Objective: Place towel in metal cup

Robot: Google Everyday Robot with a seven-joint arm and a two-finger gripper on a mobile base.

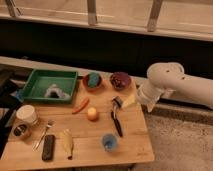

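A crumpled grey towel (52, 91) lies in the green tray (35, 94) at the table's back left. A small metal cup (21, 131) stands near the front left edge, beside a white cup (26, 114). My white arm comes in from the right. Its gripper (137, 99) hangs over the table's right edge, far from both the towel and the metal cup.
On the wooden table (135, 150) stand a red bowl with a teal thing (92, 80) and a dark bowl (120, 80). Also there: an orange carrot (80, 106), a yellow ball (92, 114), a black-handled tool (116, 120), a blue cup (110, 142), a banana (66, 142), a fork (44, 134) and a black remote (48, 147).
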